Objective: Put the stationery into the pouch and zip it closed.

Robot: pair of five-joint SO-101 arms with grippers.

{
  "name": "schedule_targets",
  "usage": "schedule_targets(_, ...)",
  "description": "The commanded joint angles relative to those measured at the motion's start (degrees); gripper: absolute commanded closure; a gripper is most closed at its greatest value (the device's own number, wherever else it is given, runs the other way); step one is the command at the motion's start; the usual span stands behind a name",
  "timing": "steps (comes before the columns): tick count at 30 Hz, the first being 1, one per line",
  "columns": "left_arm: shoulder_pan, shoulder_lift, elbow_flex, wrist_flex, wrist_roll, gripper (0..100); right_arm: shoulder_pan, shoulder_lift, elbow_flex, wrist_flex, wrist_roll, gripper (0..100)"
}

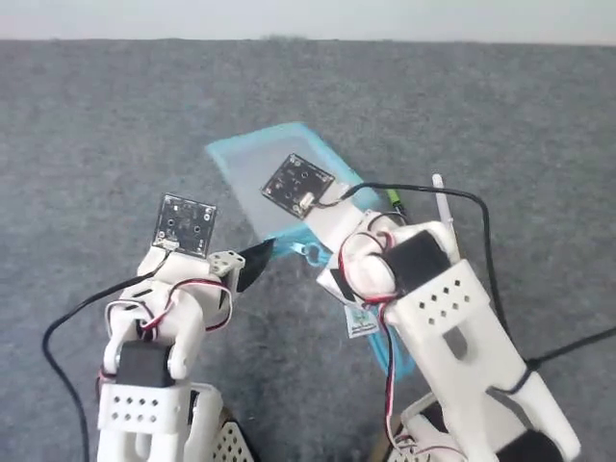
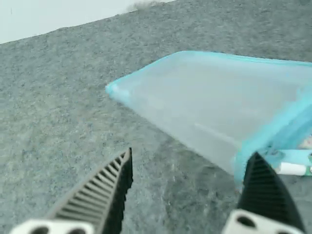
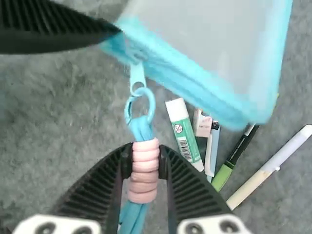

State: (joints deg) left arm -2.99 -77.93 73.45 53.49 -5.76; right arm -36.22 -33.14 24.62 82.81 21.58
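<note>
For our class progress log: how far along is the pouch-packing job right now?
Nothing looks finished. In hand: the right gripper is shut on the pink-beaded zip pull, the open left gripper beside the pouch. To do: the glue stick and pens lie on the carpet outside the pouch, so packing and zipping remain.

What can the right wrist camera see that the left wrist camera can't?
The right wrist view adds the right claw pinching the pink zipper pull, plus a green pen and a white pen on the carpet. The left wrist view adds the pale wall and the left claw spread open. Both show the blue pouch.
</note>
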Motion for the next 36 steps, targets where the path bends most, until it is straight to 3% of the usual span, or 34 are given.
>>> schedule_targets(1, -1.4, -0.5, 0.1, -1.4, -0.1, 67, 1.9, -4.4, -0.4, -0.8, 0.7, 99.1)
schedule_targets(7, -1.0, -0.6, 2.2, -3.7, -0.3, 67, 1.8, -6.7, -3.3, 0.6, 0.4, 99.1)
schedule_targets(15, 6.0, -1.1, -4.5, 6.2, 1.9, 67, -0.4, -0.7, -7.4, -1.0, 0.2, 99.1)
schedule_targets(36, 6.3, -1.1, -8.6, 10.7, 2.3, 62, -3.1, 10.9, -20.9, 2.2, -3.8, 99.2)
